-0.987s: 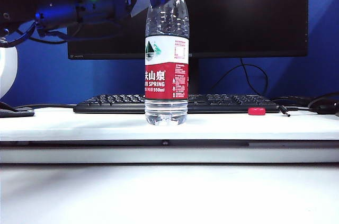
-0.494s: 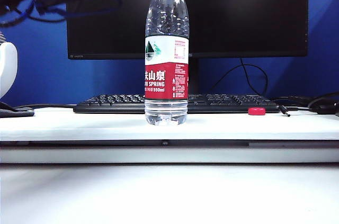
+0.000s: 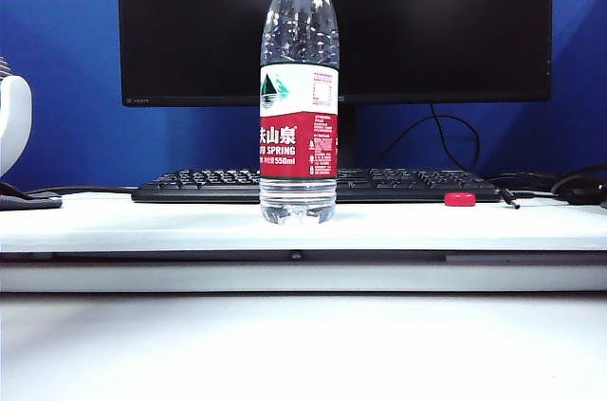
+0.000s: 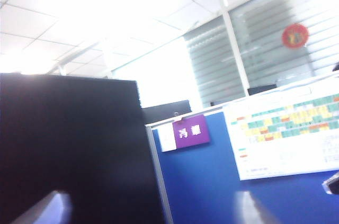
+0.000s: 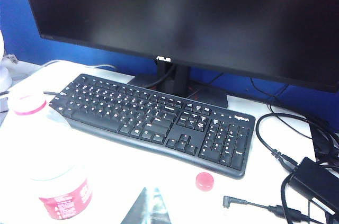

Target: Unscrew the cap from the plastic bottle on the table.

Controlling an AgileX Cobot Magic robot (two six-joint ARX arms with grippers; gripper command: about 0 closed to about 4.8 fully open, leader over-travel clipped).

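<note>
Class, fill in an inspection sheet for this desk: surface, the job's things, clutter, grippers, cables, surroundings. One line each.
Surface: white table, flat.
Job's things: plastic bottle upright, uncapped, only its red neck ring on; cap lies on the table by the keyboard's right end.
Clutter: black keyboard behind the bottle; power adapter.
Grippers: left gripper raised, facing ceiling and partition, holding nothing; right gripper not seen in the exterior view, shut.
Cables: loose black cables at the right.
Surroundings: dark monitor, blue partition.

Left tool (image 4: pixel 148 211) raised, apart; right tool closed.
</note>
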